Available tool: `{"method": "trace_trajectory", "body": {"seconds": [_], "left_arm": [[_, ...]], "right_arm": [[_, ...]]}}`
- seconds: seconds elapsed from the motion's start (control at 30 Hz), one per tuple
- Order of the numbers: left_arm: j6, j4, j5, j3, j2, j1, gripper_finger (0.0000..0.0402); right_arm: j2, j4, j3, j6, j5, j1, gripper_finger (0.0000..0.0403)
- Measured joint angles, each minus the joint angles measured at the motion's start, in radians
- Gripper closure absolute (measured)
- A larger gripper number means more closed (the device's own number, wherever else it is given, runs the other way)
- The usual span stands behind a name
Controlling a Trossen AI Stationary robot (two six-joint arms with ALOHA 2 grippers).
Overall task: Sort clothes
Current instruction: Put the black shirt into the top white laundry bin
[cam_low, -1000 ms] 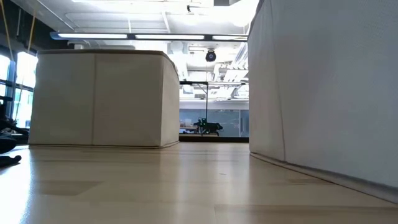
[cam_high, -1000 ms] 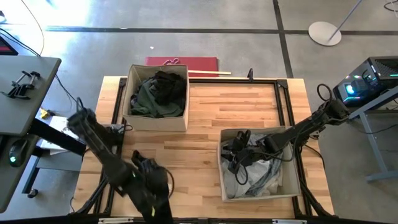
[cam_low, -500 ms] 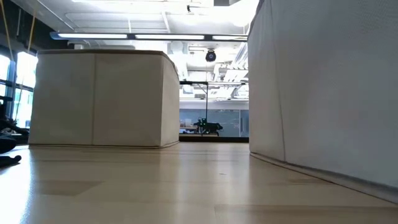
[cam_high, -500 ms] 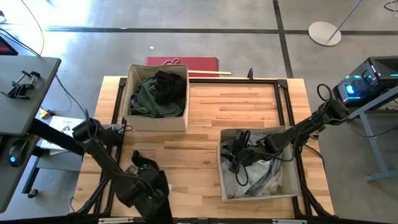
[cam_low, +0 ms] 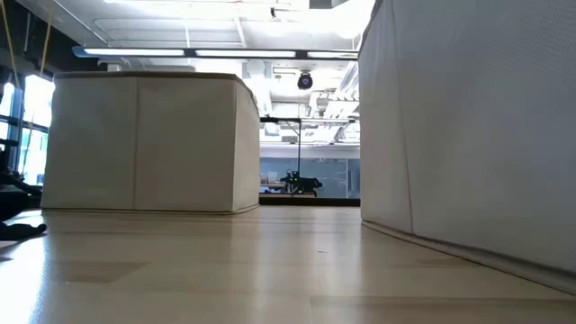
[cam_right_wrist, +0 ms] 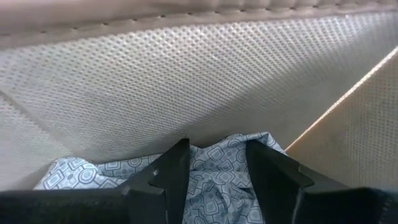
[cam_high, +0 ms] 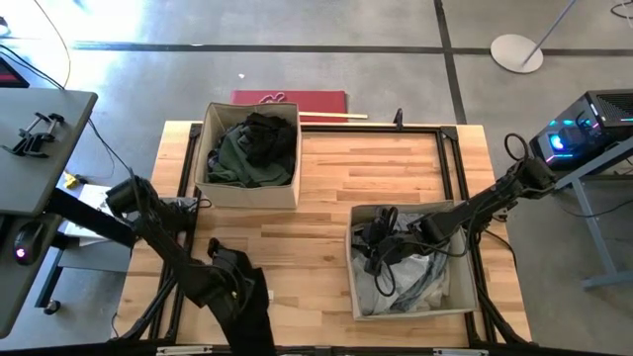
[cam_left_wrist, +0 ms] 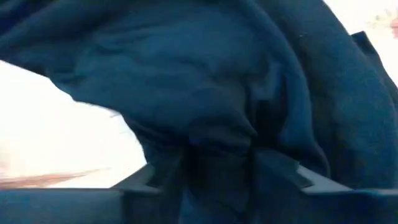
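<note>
From above, you see a pale wooden surface (cam_high: 326, 188) with two beige fabric boxes on it. The far-left box (cam_high: 210, 188), at about 11 o'clock, holds a dark green garment (cam_high: 235, 158) with a black garment (cam_high: 267, 133) piled on top. The near-right box (cam_high: 460, 292), at about 4 o'clock, holds pale grey and white clothes (cam_high: 415, 282).

Your left claw (cam_high: 232, 287) is at the near-left edge of the surface, at about 7 o'clock. It is closing on a dark garment (cam_high: 247, 316), which hangs down past the near edge. In the left wrist view that same dark cloth (cam_left_wrist: 205, 93) fills almost the whole picture, bunched between the two fingers.

Your right claw (cam_high: 376, 247) reaches from 3 o'clock into the near-right box, at its far-left corner, low among the clothes. In the right wrist view its fingers stand apart, released, holding nothing, just above a pale blue patterned cloth (cam_right_wrist: 214, 168), with the box's dotted inner wall (cam_right_wrist: 186, 81) close ahead.

At surface level, both boxes stand upright, with only a sliver of dark cloth (cam_low: 18, 229) showing at the left edge.
</note>
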Motion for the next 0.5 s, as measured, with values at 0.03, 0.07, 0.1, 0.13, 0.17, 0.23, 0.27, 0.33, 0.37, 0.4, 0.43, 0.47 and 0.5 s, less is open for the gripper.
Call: {"method": "trace_trajectory", "body": {"seconds": [0.03,0.07,0.1,0.13,0.17,0.23,0.27,0.33,0.37,0.4,0.43,0.47,0.5], "left_arm": [[0.016,0.001,0.010,-0.005,0.000,0.007,0.0264],[0.037,-0.006,0.013,-0.008,0.000,0.014,0.0284],[0.059,-0.023,0.014,-0.008,-0.001,0.021,0.0306],[0.086,-0.042,0.017,-0.006,-0.003,0.030,0.0330],[0.112,-0.067,0.020,-0.003,-0.007,0.039,0.0357],[0.152,-0.121,0.012,0.013,-0.025,0.057,0.0387],[0.155,-0.162,0.007,0.019,-0.039,0.069,0.0387],[0.190,-0.233,-0.032,0.055,-0.086,0.098,0.0385],[0.219,-0.259,-0.072,0.081,-0.117,0.115,0.0388],[0.249,-0.289,-0.121,0.110,-0.147,0.129,0.0392],[0.284,-0.331,-0.178,0.138,-0.174,0.144,0.0395],[0.327,-0.367,-0.238,0.171,-0.206,0.162,0.0397],[0.375,-0.396,-0.305,0.211,-0.240,0.176,0.0397]], "right_arm": [[0.000,0.000,0.000,-0.007,0.000,0.000,0.0251],[0.000,0.000,0.000,-0.009,0.000,0.000,0.0251],[0.000,0.000,0.000,-0.011,0.000,0.000,0.0251],[0.000,0.000,0.000,-0.011,0.000,0.000,0.0251],[0.000,0.000,0.000,-0.008,0.000,0.000,0.0251],[0.000,0.000,0.000,-0.003,0.000,0.000,0.0251],[0.000,0.000,0.000,0.000,-0.001,0.000,0.0251],[0.000,0.000,0.000,0.000,0.000,0.000,0.0251],[0.000,0.000,0.000,0.000,-0.001,0.000,0.0251],[0.000,0.000,0.000,0.000,-0.001,0.000,0.0251],[0.000,0.000,0.000,0.001,-0.001,0.000,0.0251],[0.000,0.000,0.000,0.004,-0.001,0.000,0.0251],[0.000,0.001,0.000,0.008,-0.001,0.000,0.0251]]}}
